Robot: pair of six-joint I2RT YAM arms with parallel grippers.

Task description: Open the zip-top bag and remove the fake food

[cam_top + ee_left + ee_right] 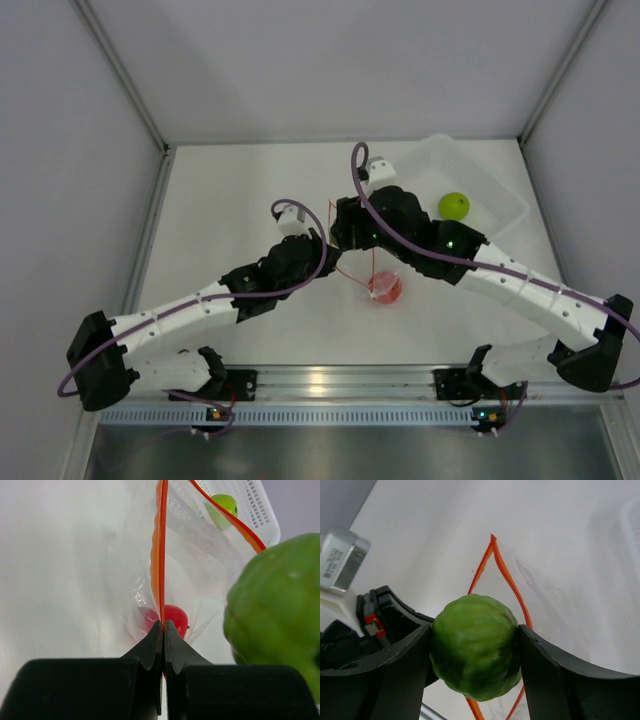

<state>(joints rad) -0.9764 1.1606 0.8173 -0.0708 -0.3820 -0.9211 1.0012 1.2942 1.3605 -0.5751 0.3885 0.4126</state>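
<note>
Nearer green ball blurred and cropped; red ball partly hidden

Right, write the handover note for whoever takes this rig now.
Left end effector shut on the zip-top bag at its red strip.
Right end effector shut on one green ball near the bag's open mouth.
The second green ball lies in the clear tub; the red ball is inside the bag.
Done: bag open, one ball out. Left: place the held ball.

You look down on a white table enclosed by pale grey wall panels, with an aluminium rail along its near edge.
</note>
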